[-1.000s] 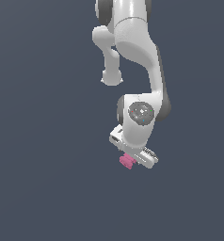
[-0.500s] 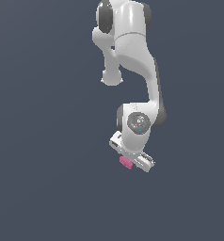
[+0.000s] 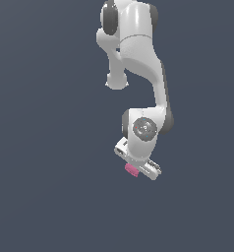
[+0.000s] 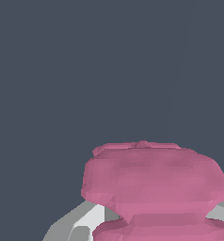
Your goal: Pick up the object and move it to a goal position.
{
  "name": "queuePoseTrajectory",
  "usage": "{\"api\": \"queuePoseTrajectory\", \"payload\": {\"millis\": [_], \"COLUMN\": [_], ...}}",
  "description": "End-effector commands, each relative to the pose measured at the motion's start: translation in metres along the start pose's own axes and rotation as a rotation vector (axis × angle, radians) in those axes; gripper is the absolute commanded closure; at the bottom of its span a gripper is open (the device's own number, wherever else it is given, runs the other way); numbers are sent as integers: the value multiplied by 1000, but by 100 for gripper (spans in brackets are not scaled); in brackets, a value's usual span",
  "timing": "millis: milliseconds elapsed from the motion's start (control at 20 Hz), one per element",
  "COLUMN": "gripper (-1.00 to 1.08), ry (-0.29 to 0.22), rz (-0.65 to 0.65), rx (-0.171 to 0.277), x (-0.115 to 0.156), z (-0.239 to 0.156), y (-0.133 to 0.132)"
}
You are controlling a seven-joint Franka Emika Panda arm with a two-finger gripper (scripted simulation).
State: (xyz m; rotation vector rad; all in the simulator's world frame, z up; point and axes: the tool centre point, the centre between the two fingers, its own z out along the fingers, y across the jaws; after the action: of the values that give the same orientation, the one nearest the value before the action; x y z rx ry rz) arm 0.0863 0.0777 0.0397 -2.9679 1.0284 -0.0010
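Note:
The object is a small pink ridged lump [image 3: 132,170]. It sits at the tip of my white gripper [image 3: 134,169] in the exterior view, below the wrist. In the wrist view the pink lump [image 4: 154,186] fills the near part of the picture, with grey-white fingers [image 4: 88,221] showing on both sides of it. The gripper is shut on the lump and has not yet lifted it. The fingertips themselves are hidden behind the lump.
The white arm [image 3: 138,64] hangs down from the top of the exterior view. All around is a plain dark grey-blue background with no other objects, edges or goal marker in view.
The arm has come down and slightly toward the exterior view's left to the pink lump, and the upper links have turned a little.

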Motion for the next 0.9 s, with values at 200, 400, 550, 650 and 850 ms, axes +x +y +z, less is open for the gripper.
{"api": "queuePoseTrajectory", "payload": {"millis": [200,400,550,650,850], "gripper": [108,108,108,108,108], "ry": [0,0,0,0,0], "rz": [0,0,0,0,0], "rx": [0,0,0,0,0], "x": [0,0,-1,-2,-3], "z": [0,0,0,0,0], "y": [0,4,10,16,32]}}
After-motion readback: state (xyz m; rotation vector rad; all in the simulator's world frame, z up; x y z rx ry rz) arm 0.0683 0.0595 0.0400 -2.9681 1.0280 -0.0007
